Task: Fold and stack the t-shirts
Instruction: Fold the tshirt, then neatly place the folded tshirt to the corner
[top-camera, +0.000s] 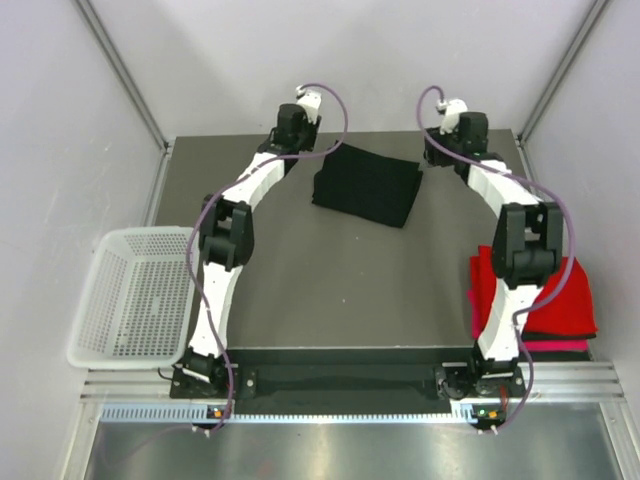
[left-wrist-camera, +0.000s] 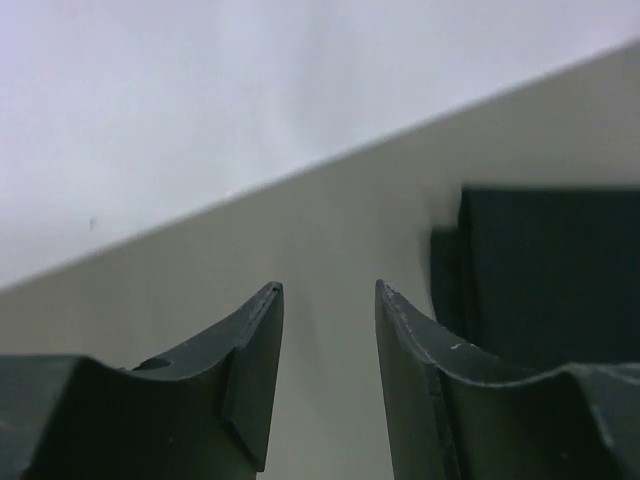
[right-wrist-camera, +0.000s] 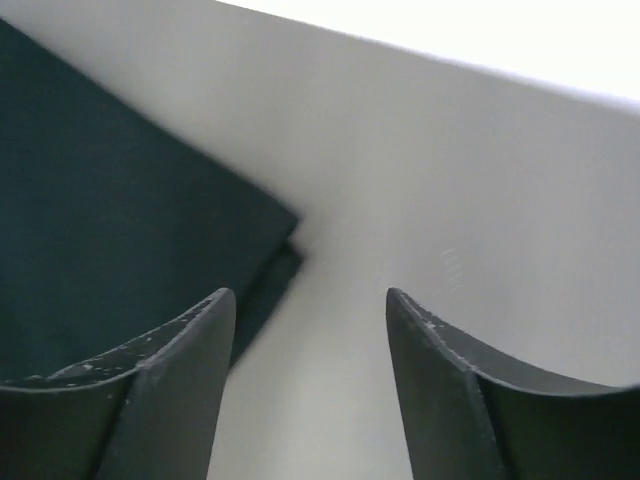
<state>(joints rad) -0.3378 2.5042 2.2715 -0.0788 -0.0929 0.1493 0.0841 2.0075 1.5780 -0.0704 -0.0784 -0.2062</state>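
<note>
Folded black t-shirt (top-camera: 365, 185) lay between two open, empty grippers.
At the overhead view's lower right, a folded red t-shirt (top-camera: 575, 297) sat on a magenta t-shirt (top-camera: 555, 346); the white basket (top-camera: 100, 300) stood at lower left. Farther up, at upper centre, the black one lay on the table (top-camera: 330, 290), just right of the left gripper (left-wrist-camera: 328, 290) and just left of the right gripper (right-wrist-camera: 310, 295), both with jaws apart.

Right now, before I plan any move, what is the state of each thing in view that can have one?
black t-shirt, folded, flat on the table, not gripped
red t-shirt, folded, lying on the magenta one
magenta t-shirt, under the red one, only an edge shows
basket, upright, empty
left tool, open, holds nothing
right tool, open, holds nothing
</note>
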